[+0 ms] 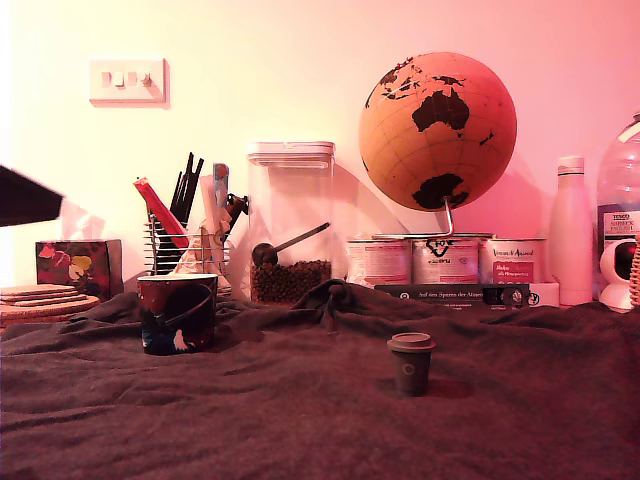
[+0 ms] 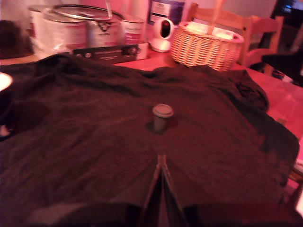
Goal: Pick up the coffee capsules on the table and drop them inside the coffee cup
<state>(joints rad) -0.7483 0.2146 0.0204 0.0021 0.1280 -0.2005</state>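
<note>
Cup [image 1: 411,363] upright – cloth [image 1: 300,410] bare around it

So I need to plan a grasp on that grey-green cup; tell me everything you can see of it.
The small dark grey-green tapered takeaway coffee cup stands upright, wide lid on top, paler than the body, narrowing toward the base. A faint round mark shows on its side. It looks like matte plastic. It rests alone on the wrinkled dark grey-brown cloth; nothing else touches it.
</note>
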